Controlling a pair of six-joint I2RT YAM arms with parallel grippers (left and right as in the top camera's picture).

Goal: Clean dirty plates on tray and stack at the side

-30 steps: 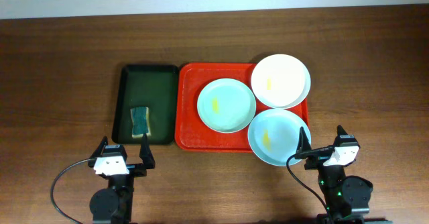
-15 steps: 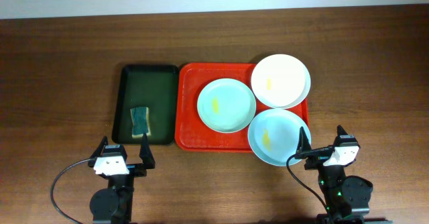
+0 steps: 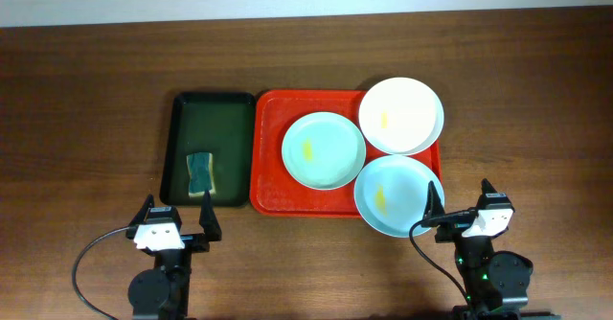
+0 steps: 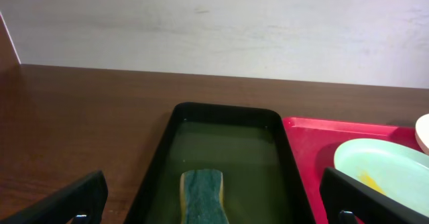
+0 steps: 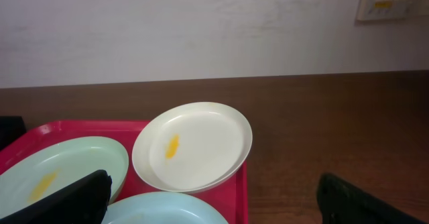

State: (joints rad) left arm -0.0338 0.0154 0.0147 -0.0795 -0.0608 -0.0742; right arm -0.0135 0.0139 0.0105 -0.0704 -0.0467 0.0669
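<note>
Counted: three round shallow plates, namely one white plate [image 3: 401,116], one pale mint green plate [image 3: 324,150] and one pale blue plate [image 3: 393,195]; one large red rectangular plastic tray [image 3: 268,171]; one narrower dark green rectangular tray [image 3: 215,128]; one blue-green rectangular sponge [image 3: 199,173].

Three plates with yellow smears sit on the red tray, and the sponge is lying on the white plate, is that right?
Not quite. The sponge lies in the dark green tray, not on the white plate; the overhead view shows it. That plate, the mint plate and the blue plate, all smeared yellow, do sit on the red tray.
</note>
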